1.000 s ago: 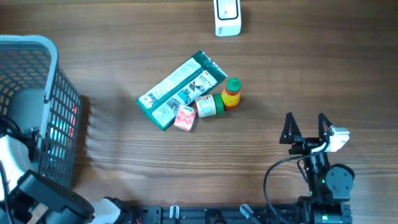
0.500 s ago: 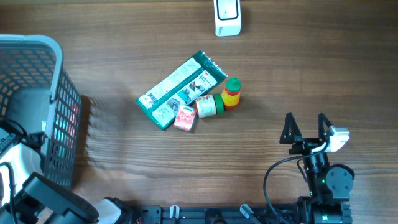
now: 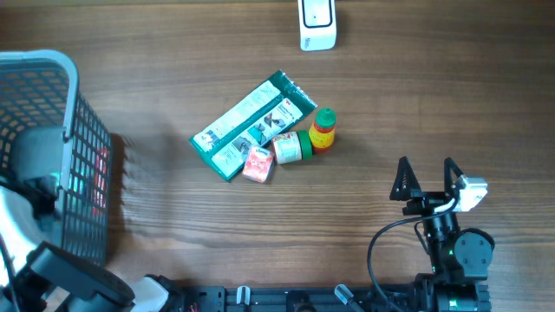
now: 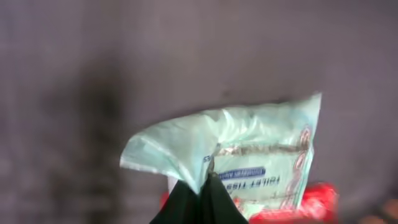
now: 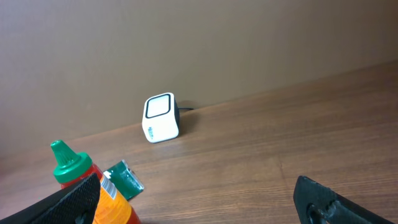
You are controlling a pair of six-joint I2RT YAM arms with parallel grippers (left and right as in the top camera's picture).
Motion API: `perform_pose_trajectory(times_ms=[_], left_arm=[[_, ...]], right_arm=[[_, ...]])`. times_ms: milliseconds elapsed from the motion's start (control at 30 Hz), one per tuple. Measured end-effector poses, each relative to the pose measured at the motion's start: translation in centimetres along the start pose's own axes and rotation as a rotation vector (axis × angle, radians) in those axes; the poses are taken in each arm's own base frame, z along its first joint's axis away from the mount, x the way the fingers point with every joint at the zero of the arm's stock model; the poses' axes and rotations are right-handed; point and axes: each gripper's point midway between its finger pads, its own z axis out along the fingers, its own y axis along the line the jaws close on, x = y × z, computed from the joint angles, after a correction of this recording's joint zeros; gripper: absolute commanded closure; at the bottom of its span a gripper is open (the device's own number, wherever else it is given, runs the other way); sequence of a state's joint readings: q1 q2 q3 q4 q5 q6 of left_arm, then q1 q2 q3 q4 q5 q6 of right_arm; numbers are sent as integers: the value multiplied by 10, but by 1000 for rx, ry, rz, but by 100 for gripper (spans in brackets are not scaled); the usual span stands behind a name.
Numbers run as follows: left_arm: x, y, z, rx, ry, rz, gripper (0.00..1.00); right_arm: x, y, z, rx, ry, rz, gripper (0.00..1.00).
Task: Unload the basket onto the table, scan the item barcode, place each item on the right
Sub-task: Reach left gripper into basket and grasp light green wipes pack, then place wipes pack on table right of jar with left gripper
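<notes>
In the left wrist view my left gripper (image 4: 207,185) is shut, its black fingers pinching the film of a pale green tissue packet (image 4: 261,155) with a red item (image 4: 311,200) under it. In the overhead view that arm (image 3: 35,160) reaches down into the grey basket (image 3: 82,130), and the gripper itself is hidden there. The white barcode scanner (image 3: 317,23) stands at the table's far edge and also shows in the right wrist view as the scanner (image 5: 161,117). My right gripper (image 3: 427,178) rests open at the near right, with nothing between its fingers.
A dark green packet (image 3: 251,126), a small pink box (image 3: 257,163), a white jar with a green lid and an orange bottle with a green cap (image 3: 323,130) lie together mid-table. The bottle (image 5: 87,186) stands well to the left of my right gripper.
My left gripper has gone from open to shut inside the basket, taking hold of the tissue packet. The basket wobbled slightly. The right arm has not moved.
</notes>
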State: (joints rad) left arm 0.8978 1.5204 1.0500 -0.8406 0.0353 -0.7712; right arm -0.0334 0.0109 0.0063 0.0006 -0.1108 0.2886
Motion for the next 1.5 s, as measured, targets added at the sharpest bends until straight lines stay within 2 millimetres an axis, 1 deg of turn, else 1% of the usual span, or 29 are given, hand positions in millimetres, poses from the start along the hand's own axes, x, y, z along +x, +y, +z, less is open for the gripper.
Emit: perform_pose_trajectory(times_ms=[33,67,100,167,200,267,333,367,400,433,467,533,633,667,700,767,833,867,900,967,1000,1067,1100,1167,1200,1300,1367,1400,1500], left_arm=[[-9,-10,-14,18,-21,1,96],[-19,-22,-37,37,-43,2,96],[-33,-37,-64,83,-86,4,96],[-44,-52,-108,137,-138,6,96],[-52,-64,-156,229,-215,10,96],[-46,-69,-173,289,-216,18,96],[-35,-75,-206,401,-231,38,96],[-24,-79,-238,506,-256,62,96],[-14,-79,-261,579,-274,81,96],[1,-77,-287,663,-283,110,96],[20,-77,-307,736,-280,156,96],[49,-76,-332,830,-275,229,96],[108,-71,-366,979,-204,393,96],[118,-70,-371,1000,-186,426,96],[137,-71,-374,1027,-134,487,96],[169,-75,-372,1055,-34,598,96],[202,-78,-362,1060,64,724,96],[222,-82,-353,1052,122,792,96],[235,-84,-344,1037,163,838,96],[273,-90,-321,1000,252,952,96],[299,-88,-303,954,309,1028,96],[330,-84,-278,877,361,1128,96],[357,-77,-260,819,407,1212,96],[386,-68,-240,745,448,1296,96],[411,-58,-223,678,484,1369,96],[450,-36,-181,521,471,1504,96],[483,-15,-144,406,453,1613,96],[493,-11,-134,384,444,1640,96],[522,-6,-104,365,415,1692,96]], right_arm=[[0,0,0,0,0,0,0],[0,0,0,0,0,0,0],[0,0,0,0,0,0,0],[0,0,0,0,0,0,0],[0,0,0,0,0,0,0],[0,0,0,0,0,0,0],[0,0,0,0,0,0,0],[0,0,0,0,0,0,0],[0,0,0,0,0,0,0],[0,0,0,0,0,0,0],[0,0,0,0,0,0,0],[0,0,0,0,0,0,0],[0,0,0,0,0,0,0],[0,0,0,0,0,0,0],[0,0,0,0,0,0,1],[0,0,0,0,0,0,0],[0,0,0,0,0,0,0],[0,0,0,0,0,0,0],[0,0,0,0,0,0,0],[0,0,0,0,0,0,0],[0,0,0,0,0,0,0],[0,0,0,0,0,0,0],[0,0,0,0,0,0,0],[0,0,0,0,0,0,0],[0,0,0,0,0,0,0],[0,0,0,0,0,0,0],[0,0,0,0,0,0,0],[0,0,0,0,0,0,0],[0,0,0,0,0,0,0]])
